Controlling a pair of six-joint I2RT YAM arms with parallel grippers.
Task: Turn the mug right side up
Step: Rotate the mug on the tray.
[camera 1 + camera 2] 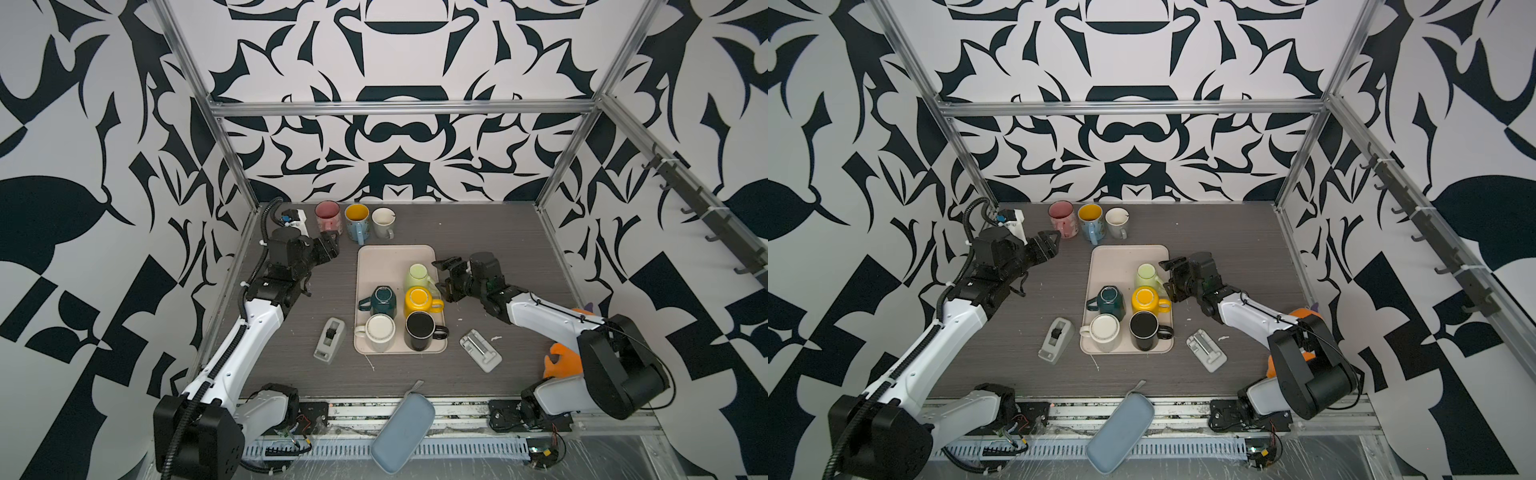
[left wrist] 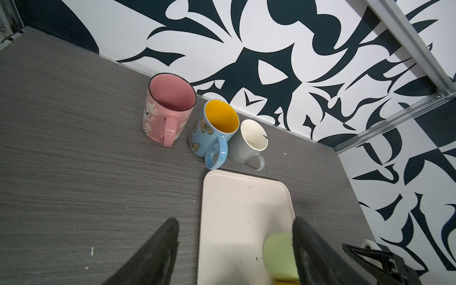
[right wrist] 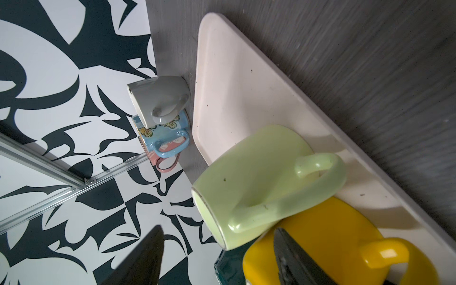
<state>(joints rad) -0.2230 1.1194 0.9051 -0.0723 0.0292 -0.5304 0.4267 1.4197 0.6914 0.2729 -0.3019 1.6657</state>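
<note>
Enclosed by walls (image 1: 415,62) patterned in bold black-and-white swirls, braced with aluminium framing (image 1: 403,107). Floored with a grey wood-grain worktop (image 1: 498,249). Fitted with a dark hook rail (image 1: 706,208) along the right-hand wall. Evenly lit.

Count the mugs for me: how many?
8. Behind the tray: pink mug, blue mug, grey mug. On the tray: green mug, teal mug, yellow mug, white mug, black mug. None seems hidden.
</note>
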